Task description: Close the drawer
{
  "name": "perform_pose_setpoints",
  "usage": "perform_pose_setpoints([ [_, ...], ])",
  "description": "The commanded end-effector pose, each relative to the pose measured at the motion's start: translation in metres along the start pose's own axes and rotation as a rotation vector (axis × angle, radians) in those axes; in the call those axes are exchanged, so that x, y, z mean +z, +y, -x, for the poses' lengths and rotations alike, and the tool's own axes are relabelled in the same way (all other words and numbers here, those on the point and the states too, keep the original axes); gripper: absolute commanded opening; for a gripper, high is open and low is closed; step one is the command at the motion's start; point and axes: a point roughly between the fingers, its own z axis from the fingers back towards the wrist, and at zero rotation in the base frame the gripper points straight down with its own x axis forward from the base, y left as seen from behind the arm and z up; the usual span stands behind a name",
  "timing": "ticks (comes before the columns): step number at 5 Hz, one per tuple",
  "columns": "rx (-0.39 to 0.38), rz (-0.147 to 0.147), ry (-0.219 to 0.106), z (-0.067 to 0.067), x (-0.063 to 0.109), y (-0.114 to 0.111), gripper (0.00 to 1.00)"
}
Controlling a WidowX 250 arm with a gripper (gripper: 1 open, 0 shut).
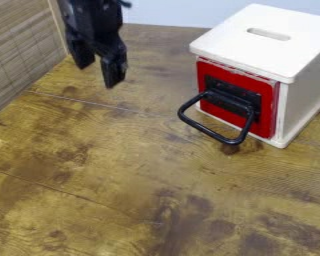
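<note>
Gripper (96, 66) blurred, drawer (235, 97) well apart

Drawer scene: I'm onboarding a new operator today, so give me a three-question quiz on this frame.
1. True or false: the gripper is touching the loop handle.
2. What colour is the drawer front? A red, B blue, C green.
3. Fill in: the white box has a ____ in its top.

Key: 1 false, the gripper hangs well to the left of the handle; 2 A; 3 slot.
</note>
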Motion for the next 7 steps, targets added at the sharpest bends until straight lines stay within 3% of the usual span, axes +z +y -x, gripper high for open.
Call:
perform_pose_setpoints([
  [1,0.062,-0.051,-0.043,-0.005,0.019,0.017,1.0],
  [3,-0.015,-0.027,-0.034,-0.018,0.006,-0.042,1.0],
  [4,-0.037,-0.024,-0.046,-0.021,0.007,-0.061,1.0],
  [6,-0.038,-0.028,-0.071,0.001,0.035,-0.022,1.0],
  [7,0.013,-0.034,-0.07,0.011,0.028,-0.008,1.0],
])
